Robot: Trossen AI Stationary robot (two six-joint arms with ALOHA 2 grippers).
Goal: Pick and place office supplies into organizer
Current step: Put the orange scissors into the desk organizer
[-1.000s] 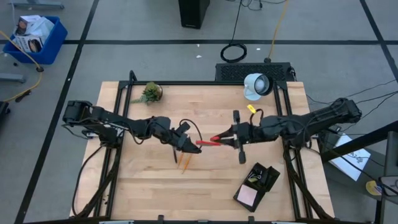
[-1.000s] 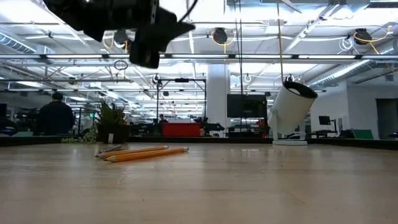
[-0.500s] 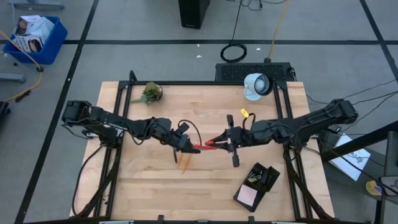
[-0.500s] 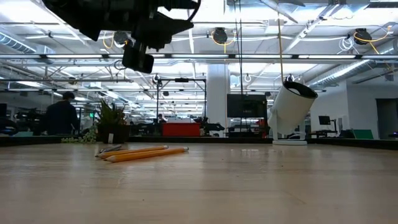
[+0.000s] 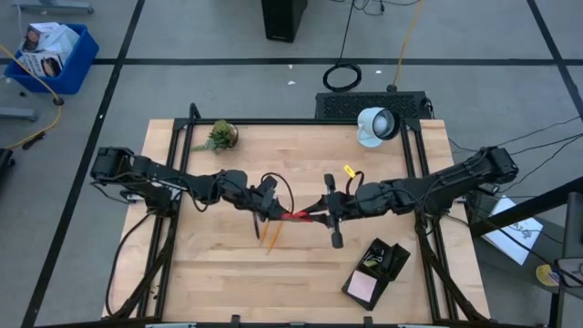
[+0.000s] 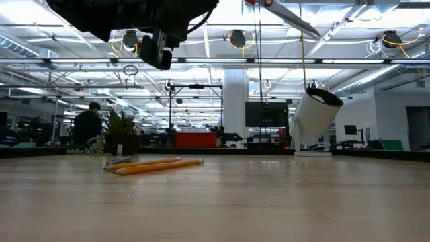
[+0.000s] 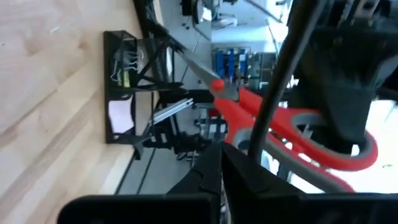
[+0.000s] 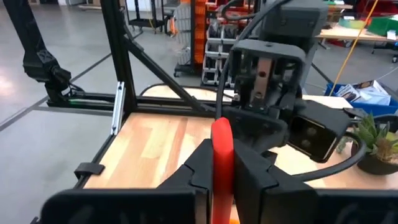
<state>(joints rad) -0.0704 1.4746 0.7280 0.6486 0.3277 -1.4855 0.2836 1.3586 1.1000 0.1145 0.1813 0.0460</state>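
The red-handled scissors [image 5: 299, 215] hang in the air over the table's middle, between my two grippers. My right gripper [image 5: 318, 213] is shut on them from the right. My left gripper [image 5: 279, 211] is shut at their left end. One blade [image 6: 289, 18] slants down toward the table's right. Two orange-yellow pencils [image 5: 270, 239] lie flat on the wood below the left gripper. The black organizer [image 5: 390, 257] stands at the near right with a pink sticky-note pad [image 5: 363, 287] in it. My left gripper comes level from the table's left, its shut fingertips [image 7: 214, 163] against the red handle part close to the pivot [image 7: 239, 134]. My own fingers hide how much of it lies between them. My right gripper pinches the red handle [image 8: 222, 146] edge-on between its two fingers, level, from the table's right. The scissors are lifted clear of the table, their blades slanting down.
A small potted plant [image 5: 220, 137] stands at the far left and a round white lamp [image 5: 375, 125] at the far right. Bare wood lies along the near left and between the pencils and the organizer.
My right gripper has carried the scissors toward the table's left and a little down, up to my left gripper. My left gripper has stayed in place and has shut at the scissors' red end. The pencils have not moved.
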